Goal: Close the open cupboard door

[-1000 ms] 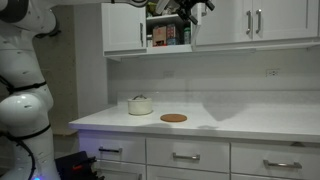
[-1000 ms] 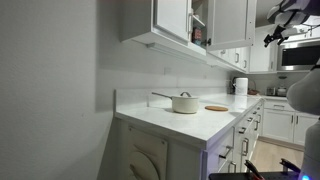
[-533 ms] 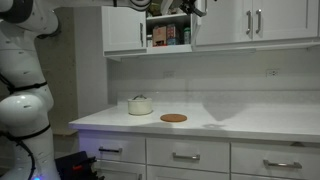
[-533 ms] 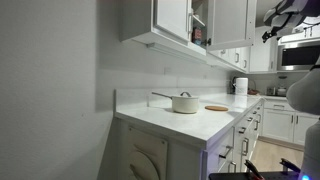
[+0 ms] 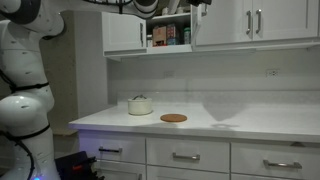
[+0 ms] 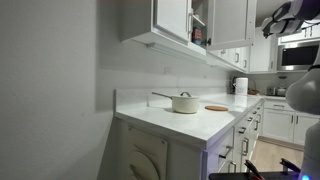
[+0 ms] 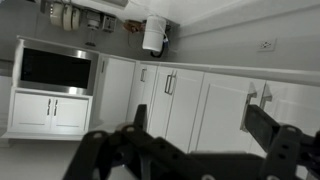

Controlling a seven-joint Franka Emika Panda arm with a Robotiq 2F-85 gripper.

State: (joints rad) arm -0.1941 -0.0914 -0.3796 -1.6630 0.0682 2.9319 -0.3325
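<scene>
arm (image 5: pixel 24 95): glossy white, rounded segments | joints (image 5: pixel 30 131): black bands | fingers (image 7: pixel 272 138): black, blocky, blurred

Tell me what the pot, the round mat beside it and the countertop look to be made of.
Pot: white and glossy with a soft highlight, likely enamelled metal or ceramic; it is too small to tell which.
Round mat: flat, matte orange-brown, probably cork or wood.
Countertop: smooth plain white with a faint sheen, perhaps stone or laminate.
</scene>
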